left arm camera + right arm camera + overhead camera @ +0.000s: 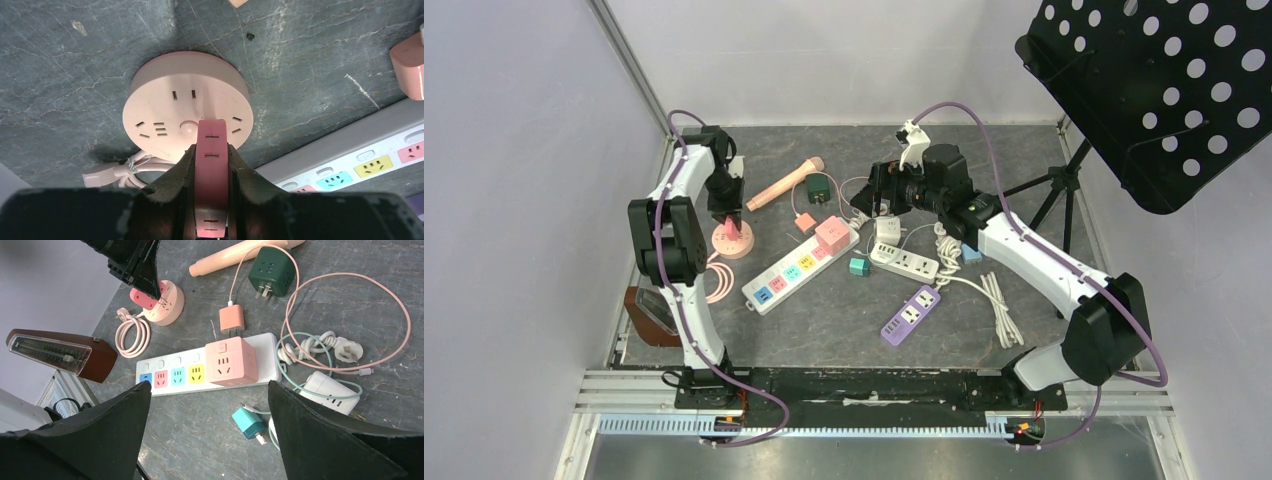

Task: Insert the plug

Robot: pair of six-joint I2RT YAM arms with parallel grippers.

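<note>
Fingers (184, 170) of the left gripper (212, 149) pinch the pink plug (212, 167) on both flat sides, with its slotted face toward the wrist camera. The plug sits directly above the round pink socket (175, 100), its far end over the near half of the socket's face, just beside the small centre button. Whether its prongs touch the socket I cannot tell. From the top camera the plug (734, 226) stands upright on that same socket (732, 243), under the left arm's wrist.

Well to the right of the round socket, the right gripper (209, 385) hangs with its fingers (320, 440) spread wide, holding nothing. Below it lies a white power strip (260, 347) with coloured outlets, a pink cube adapter (231, 361) plugged into the end farther from the socket.
</note>
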